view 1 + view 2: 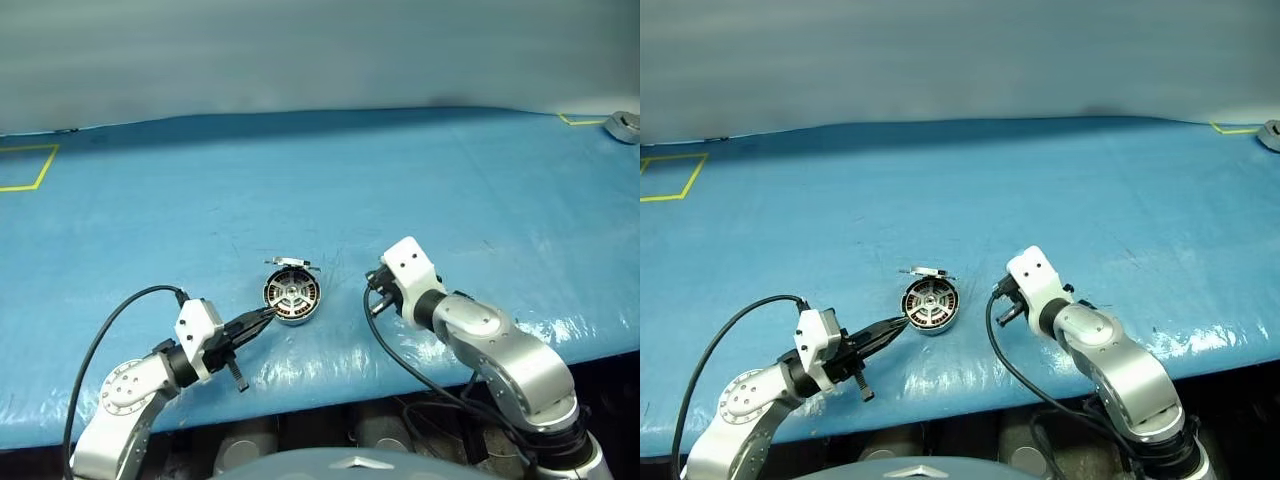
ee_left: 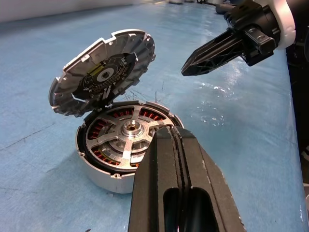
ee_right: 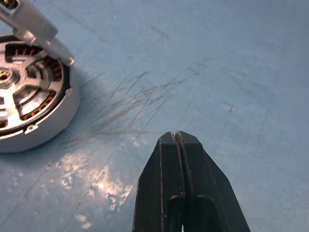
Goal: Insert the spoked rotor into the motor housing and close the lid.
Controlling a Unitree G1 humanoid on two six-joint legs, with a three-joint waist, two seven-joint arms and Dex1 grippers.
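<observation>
The motor housing [image 1: 292,300], a squat silver ring with copper windings, sits on the blue table near its front edge. The spoked rotor [image 2: 129,137] lies seated inside it. The lid [image 2: 104,72] is hinged up at the housing's far side, tilted open over it. My left gripper [image 1: 268,312] is shut and empty, its tip at the housing's near-left rim; I cannot tell whether it touches. My right gripper [image 3: 176,136] is also shut and empty, and hovers over bare table to the right of the housing, well apart from it.
Blue sheet covers the table [image 1: 450,180], and its front edge runs nearer to me than both wrists. Yellow tape marks sit at the far left [image 1: 28,168] and far right [image 1: 580,120]. A grey object [image 1: 624,127] lies at the far right corner. Black cables trail from both wrists.
</observation>
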